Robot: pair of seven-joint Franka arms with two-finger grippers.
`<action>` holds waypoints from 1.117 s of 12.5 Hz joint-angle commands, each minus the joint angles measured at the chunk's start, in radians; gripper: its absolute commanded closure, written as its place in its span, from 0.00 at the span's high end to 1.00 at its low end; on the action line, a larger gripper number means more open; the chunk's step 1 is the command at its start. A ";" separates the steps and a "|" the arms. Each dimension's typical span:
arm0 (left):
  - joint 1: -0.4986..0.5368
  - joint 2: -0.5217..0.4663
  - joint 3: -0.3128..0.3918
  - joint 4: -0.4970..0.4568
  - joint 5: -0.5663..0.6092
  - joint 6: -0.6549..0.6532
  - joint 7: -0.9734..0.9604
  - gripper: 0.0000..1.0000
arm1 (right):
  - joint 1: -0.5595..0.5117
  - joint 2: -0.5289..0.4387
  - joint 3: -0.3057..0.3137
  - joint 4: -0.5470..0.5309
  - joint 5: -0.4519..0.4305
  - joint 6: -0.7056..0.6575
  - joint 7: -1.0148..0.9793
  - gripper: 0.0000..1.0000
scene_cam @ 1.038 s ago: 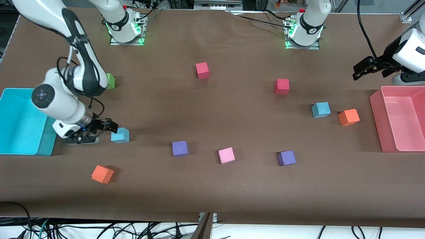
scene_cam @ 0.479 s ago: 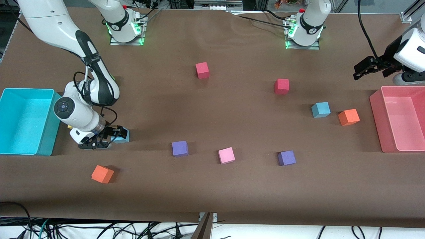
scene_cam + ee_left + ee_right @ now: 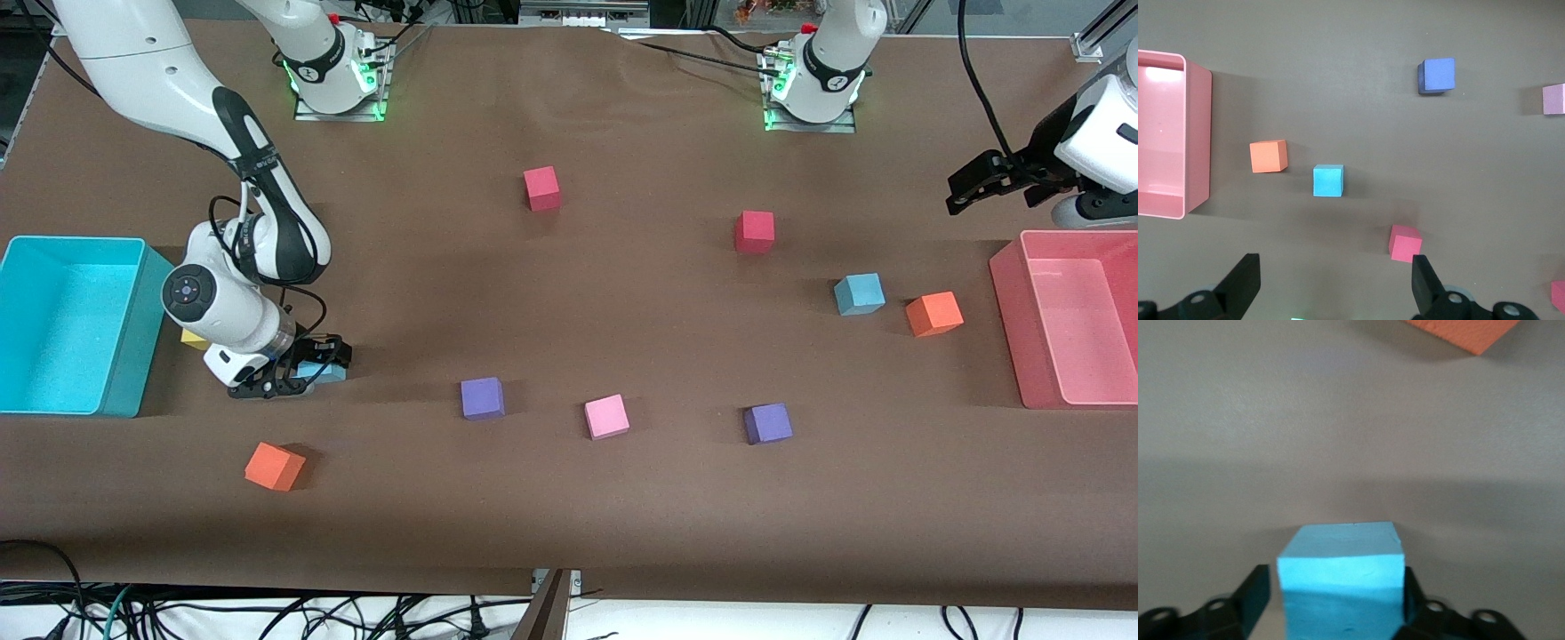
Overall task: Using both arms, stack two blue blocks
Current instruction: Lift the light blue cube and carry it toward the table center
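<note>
One blue block [image 3: 324,373] lies on the table near the cyan bin. My right gripper [image 3: 307,371] is low over the table, open, with a finger on either side of this block. In the right wrist view the block [image 3: 1340,567] fills the gap between the fingers [image 3: 1257,595], with a thin gap on one side. The second blue block [image 3: 859,294] lies near the pink bin and also shows in the left wrist view [image 3: 1328,181]. My left gripper [image 3: 976,184] waits high up, open and empty, over the table beside the pink bin; its fingers [image 3: 1245,283] stand wide apart.
The cyan bin [image 3: 124,338] stands at the right arm's end and the pink bin [image 3: 1009,320] at the left arm's end. An orange cube [image 3: 275,467], two purple cubes [image 3: 482,398], a pink cube [image 3: 606,417], two red cubes [image 3: 541,188], another orange cube [image 3: 933,314] and a yellow cube [image 3: 192,339] lie scattered.
My right gripper has moved from beside the cyan bin toward the blue block, which now sits between its fingers. The left arm has not moved.
</note>
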 commanded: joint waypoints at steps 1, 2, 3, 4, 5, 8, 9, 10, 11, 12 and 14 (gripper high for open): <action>0.006 -0.005 -0.002 0.007 -0.007 0.004 -0.004 1.00 | -0.005 0.003 0.005 0.004 -0.011 -0.002 -0.016 0.32; 0.007 -0.005 -0.002 0.004 -0.007 0.004 -0.004 1.00 | -0.005 -0.005 0.005 0.013 -0.012 -0.005 -0.022 0.31; 0.007 -0.005 -0.002 0.001 -0.007 0.005 -0.004 1.00 | -0.005 -0.029 0.007 0.025 -0.011 -0.013 -0.032 0.31; 0.012 -0.007 -0.002 -0.005 -0.007 0.011 -0.004 1.00 | -0.005 -0.049 0.017 0.050 -0.005 -0.058 -0.025 0.31; 0.013 -0.010 -0.002 -0.015 -0.007 0.016 -0.003 1.00 | -0.005 -0.060 0.037 0.106 0.000 -0.145 -0.019 0.31; 0.015 -0.007 -0.001 -0.013 -0.007 0.016 -0.003 1.00 | 0.111 -0.045 0.039 0.302 0.003 -0.426 0.053 0.33; 0.016 -0.005 -0.001 -0.013 -0.007 0.016 -0.003 1.00 | 0.161 -0.019 0.036 0.367 0.003 -0.480 0.169 0.33; 0.018 -0.004 -0.001 -0.015 -0.007 0.016 -0.003 1.00 | 0.194 0.007 0.039 0.416 0.003 -0.506 0.284 0.33; 0.022 -0.002 -0.001 -0.016 -0.007 0.021 -0.003 1.00 | 0.234 0.034 0.046 0.453 0.004 -0.508 0.346 0.33; 0.026 -0.002 -0.001 -0.022 -0.006 0.028 -0.003 1.00 | 0.286 0.075 0.051 0.505 0.004 -0.508 0.383 0.33; 0.032 -0.002 -0.001 -0.039 -0.007 0.045 -0.003 1.00 | 0.382 0.193 0.056 0.643 0.003 -0.508 0.461 0.33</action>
